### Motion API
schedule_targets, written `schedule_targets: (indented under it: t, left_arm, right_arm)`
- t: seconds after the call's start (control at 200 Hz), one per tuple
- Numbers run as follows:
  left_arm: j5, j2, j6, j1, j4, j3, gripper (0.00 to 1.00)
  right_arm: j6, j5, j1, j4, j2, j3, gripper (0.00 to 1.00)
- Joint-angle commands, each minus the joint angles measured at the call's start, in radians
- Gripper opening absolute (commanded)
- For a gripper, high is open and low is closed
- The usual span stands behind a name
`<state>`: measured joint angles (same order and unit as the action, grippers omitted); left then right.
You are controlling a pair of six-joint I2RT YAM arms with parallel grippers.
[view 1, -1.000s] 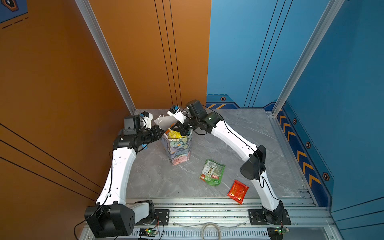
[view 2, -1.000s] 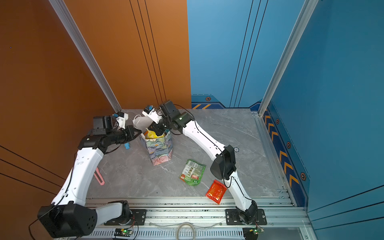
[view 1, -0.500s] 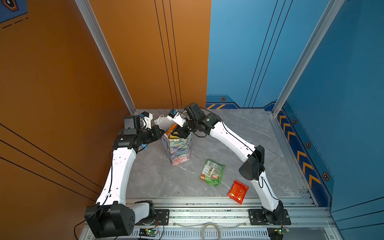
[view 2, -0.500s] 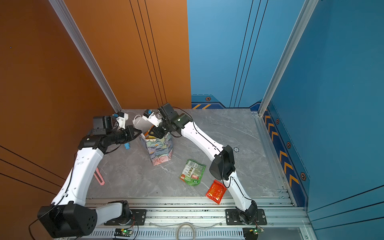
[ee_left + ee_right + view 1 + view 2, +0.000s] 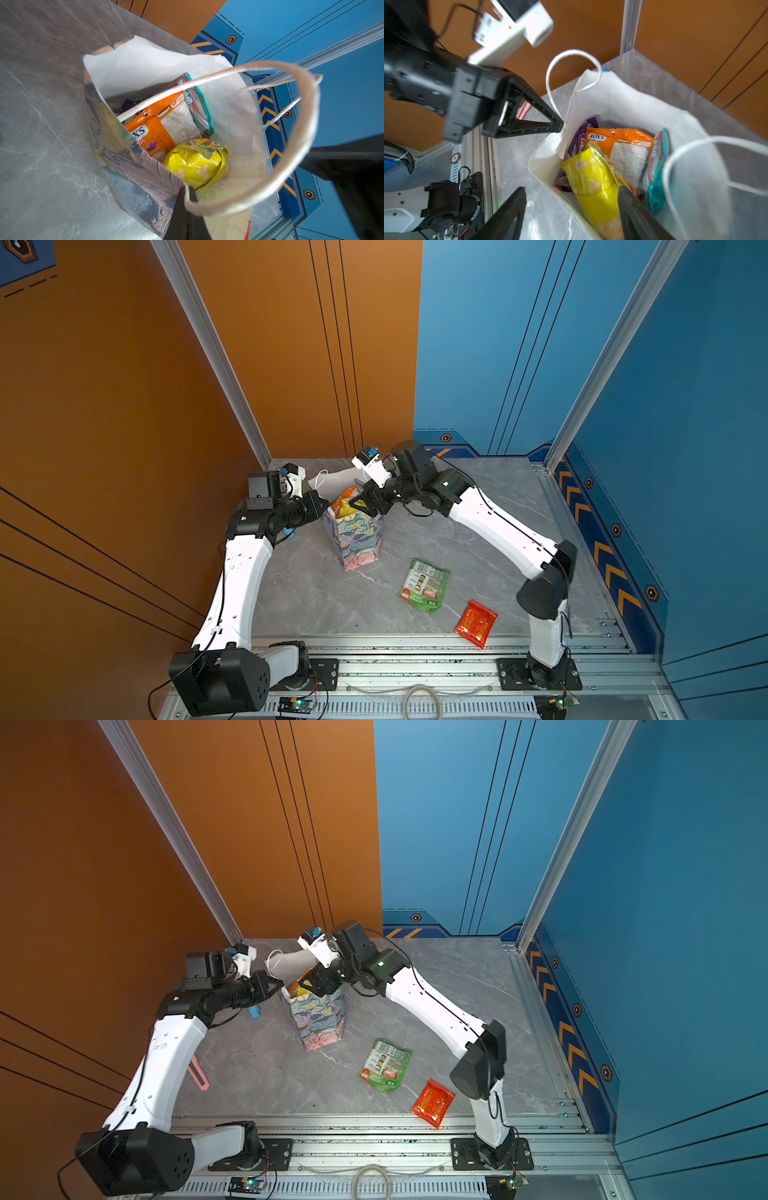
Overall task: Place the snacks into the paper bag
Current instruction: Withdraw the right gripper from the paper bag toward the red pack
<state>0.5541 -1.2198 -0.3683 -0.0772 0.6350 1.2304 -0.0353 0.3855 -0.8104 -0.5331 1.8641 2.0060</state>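
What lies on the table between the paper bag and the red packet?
A green packet, touching neither the paper bag nor the red packet; both top views show it.

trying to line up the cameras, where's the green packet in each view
top view: green packet lies flat between the paper bag and the red packet
top view: green packet in the same spot, between bag and red packet
left wrist: not in it
right wrist: not in it
shared landmark: the paper bag, seen in all four views
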Motion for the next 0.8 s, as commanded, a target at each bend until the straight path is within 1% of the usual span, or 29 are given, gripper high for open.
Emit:
schedule_targets:
  t: [0.0, 0.11, 0.21, 0.235, 0.26, 0.345, 0.44, 0.525, 0.635, 0.746, 0.796]
  left_arm:
    - [0.026, 0.005, -0.002, -0.002, -0.019, 0.005, 0.00]
    - [0.028, 0.008, -0.003, -0.005, -0.018, 0.004, 0.00]
    - [0.031, 0.012, -0.001, -0.008, -0.018, 0.002, 0.00]
    - [0.031, 0.013, -0.001, -0.008, -0.018, 0.002, 0.00]
    - [0.032, 0.014, -0.001, -0.010, -0.019, 0.000, 0.00]
    - [0.033, 0.015, 0.000, -0.011, -0.018, -0.001, 0.00]
    - [0.035, 0.015, 0.002, -0.011, -0.018, -0.001, 0.00]
    - [0.035, 0.011, 0.003, -0.011, -0.020, -0.003, 0.00]
    - [0.039, 0.010, 0.001, -0.012, -0.025, -0.009, 0.00]
    - [0.042, 0.009, 0.000, -0.011, -0.026, -0.010, 0.00]
    - [0.041, 0.011, 0.000, -0.011, -0.026, -0.010, 0.00]
  right_arm:
    - [-0.108, -0.132, 0.021, 0.189, -0.151, -0.150, 0.76]
    - [-0.173, -0.228, 0.055, 0.235, -0.280, -0.350, 0.81]
    - [-0.282, -0.308, 0.101, 0.229, -0.390, -0.525, 0.82]
    - [-0.324, -0.324, 0.103, 0.213, -0.414, -0.562, 0.82]
    - [-0.364, -0.334, 0.145, 0.196, -0.443, -0.608, 0.82]
    - [-0.486, -0.355, 0.199, 0.128, -0.530, -0.754, 0.81]
    - [-0.597, -0.422, 0.225, 0.021, -0.628, -0.909, 0.81]
    - [-0.704, -0.468, 0.228, -0.064, -0.714, -1.041, 0.80]
    - [-0.858, -0.471, 0.214, -0.113, -0.813, -1.203, 0.80]
    - [-1.000, -0.506, 0.161, -0.168, -0.881, -1.313, 0.81]
    - [-1.059, -0.518, 0.132, -0.192, -0.901, -1.348, 0.84]
